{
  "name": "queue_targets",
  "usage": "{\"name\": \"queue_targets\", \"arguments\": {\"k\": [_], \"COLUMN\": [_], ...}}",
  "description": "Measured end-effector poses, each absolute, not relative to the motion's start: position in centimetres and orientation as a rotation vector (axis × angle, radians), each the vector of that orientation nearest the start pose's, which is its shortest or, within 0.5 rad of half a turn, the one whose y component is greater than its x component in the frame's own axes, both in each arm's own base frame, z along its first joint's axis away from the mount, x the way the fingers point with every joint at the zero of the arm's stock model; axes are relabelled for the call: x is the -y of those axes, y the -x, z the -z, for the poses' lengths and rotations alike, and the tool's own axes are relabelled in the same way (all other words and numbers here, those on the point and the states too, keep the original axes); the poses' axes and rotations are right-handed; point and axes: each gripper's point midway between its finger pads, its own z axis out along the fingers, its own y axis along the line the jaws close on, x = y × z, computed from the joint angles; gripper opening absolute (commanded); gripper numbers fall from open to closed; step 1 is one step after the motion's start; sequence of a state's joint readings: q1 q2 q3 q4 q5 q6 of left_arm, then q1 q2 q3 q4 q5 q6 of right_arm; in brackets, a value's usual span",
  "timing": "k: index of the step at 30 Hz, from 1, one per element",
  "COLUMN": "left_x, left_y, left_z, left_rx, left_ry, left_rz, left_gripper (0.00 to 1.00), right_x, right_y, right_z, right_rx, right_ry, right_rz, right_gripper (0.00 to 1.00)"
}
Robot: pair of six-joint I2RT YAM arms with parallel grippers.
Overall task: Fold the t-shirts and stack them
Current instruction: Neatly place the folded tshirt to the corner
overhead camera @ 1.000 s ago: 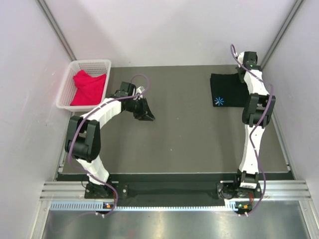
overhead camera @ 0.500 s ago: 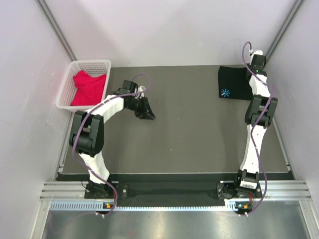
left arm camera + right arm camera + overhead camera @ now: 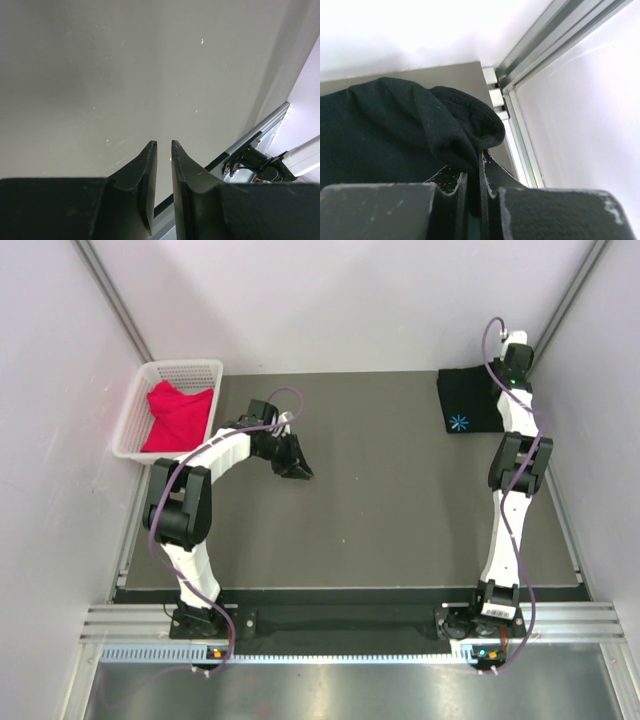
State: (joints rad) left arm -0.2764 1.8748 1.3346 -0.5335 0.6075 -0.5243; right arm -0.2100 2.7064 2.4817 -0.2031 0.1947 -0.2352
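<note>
Black t-shirt [image 3: 380, 130] in fully outstretched right hand [image 3: 472, 169]

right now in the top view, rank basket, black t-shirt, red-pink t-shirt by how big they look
1. basket
2. black t-shirt and red-pink t-shirt: about alike, and the right arm hides part of the black one

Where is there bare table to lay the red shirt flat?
Bare: mid-table between the left hand and the black t-shirt, down to the near edge. Crowded: far right corner, where the right hand pinches that shirt, and the far-left basket.
</note>
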Motion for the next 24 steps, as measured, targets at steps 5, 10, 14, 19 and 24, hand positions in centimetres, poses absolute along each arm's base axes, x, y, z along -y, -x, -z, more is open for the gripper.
{"name": "queue_targets", "arguments": {"k": [5, 10, 14, 19, 24], "left_x": [22.4, 22.4, 22.4, 22.2, 21.6], "left_y": [-35.9, -35.9, -35.8, -35.4, -33.6], "left_z": [-9.3, -9.3, -9.3, -10.1, -12.1], "left_rx": [-2.735, -2.735, -2.737, -2.718, -2.661], "left_ry": [0.122, 0.121, 0.121, 0.135, 0.182], "left_rz": [1.06, 1.063, 1.061, 1.056, 1.057], "left_gripper": [0.23, 0.23, 0.23, 0.23, 0.24], "right_x": [19.3, 19.5, 20.0, 20.2, 18.7], "right_y": [-69.4, -69.4, -69.3, -67.6, -63.5], "right_z": [-9.1, -9.3, -9.4, -9.6, -14.4], "right_rx": [-2.007, -1.998, -1.988, -2.043, -2.088], "right_ry": [-0.105, -0.128, -0.157, -0.201, -0.257], "right_rz": [0.483, 0.493, 0.513, 0.539, 0.536], "right_gripper": [0.04, 0.47, 0.71, 0.77, 0.95]}}
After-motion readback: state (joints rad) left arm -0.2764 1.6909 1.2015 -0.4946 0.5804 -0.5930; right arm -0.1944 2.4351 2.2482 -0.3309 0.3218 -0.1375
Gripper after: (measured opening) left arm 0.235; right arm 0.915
